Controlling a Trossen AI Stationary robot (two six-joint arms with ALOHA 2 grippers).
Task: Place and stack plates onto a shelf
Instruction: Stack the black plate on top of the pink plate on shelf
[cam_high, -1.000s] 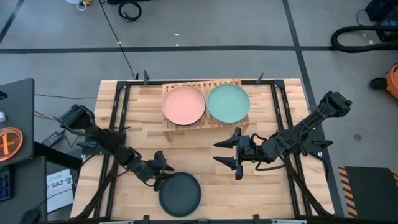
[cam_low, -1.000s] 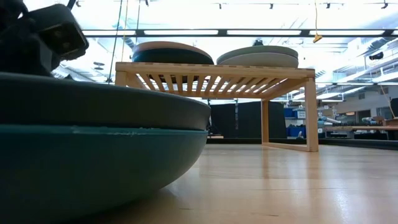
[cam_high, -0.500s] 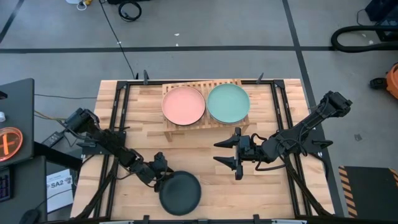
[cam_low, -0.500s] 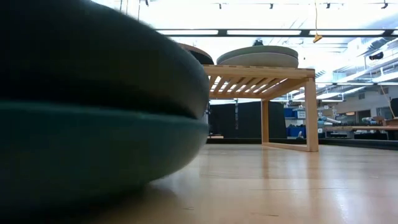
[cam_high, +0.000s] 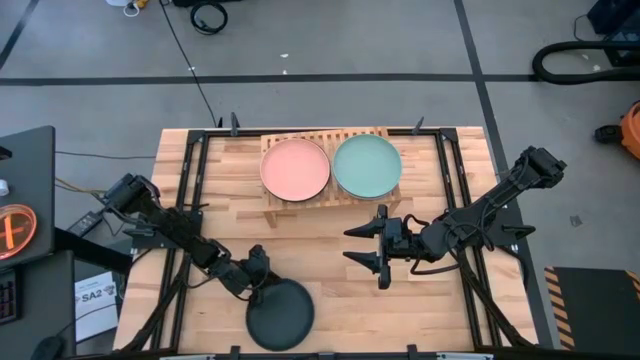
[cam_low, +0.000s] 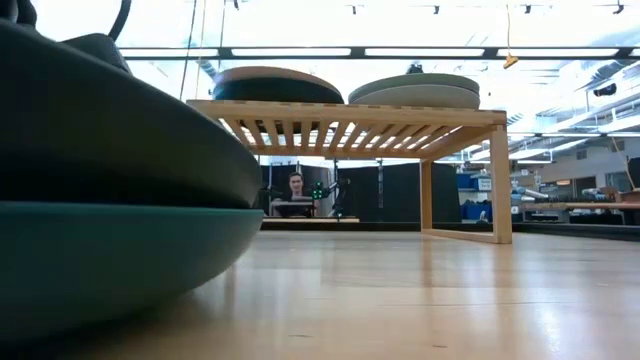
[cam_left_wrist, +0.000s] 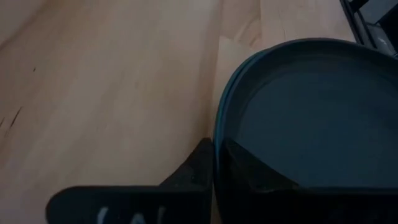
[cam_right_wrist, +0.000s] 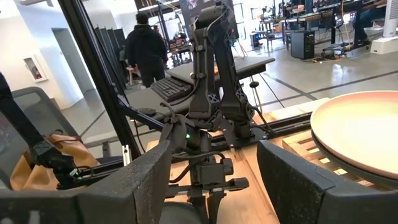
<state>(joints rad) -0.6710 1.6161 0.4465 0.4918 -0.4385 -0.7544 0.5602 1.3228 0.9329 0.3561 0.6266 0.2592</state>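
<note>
On the butcher-block table (cam_high: 330, 270), left gripper (cam_high: 258, 291) clamped the charcoal plate (cam_high: 282, 316) rim atop the teal plate (cam_low: 120, 260), right gripper (cam_high: 378, 247) waited open near the shelf (cam_high: 275, 212); lift level, leaving teal behind.

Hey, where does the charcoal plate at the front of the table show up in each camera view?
High view: charcoal plate at the bottom centre, the left gripper shut on its rim.
Low view: charcoal plate fills the left side, tilted over a teal plate.
Left wrist view: charcoal plate on the right, pinched at its rim.
Right wrist view: charcoal plate partly seen at the bottom edge, between the right gripper's fingers.
Shared landmark: the shelf.
</note>
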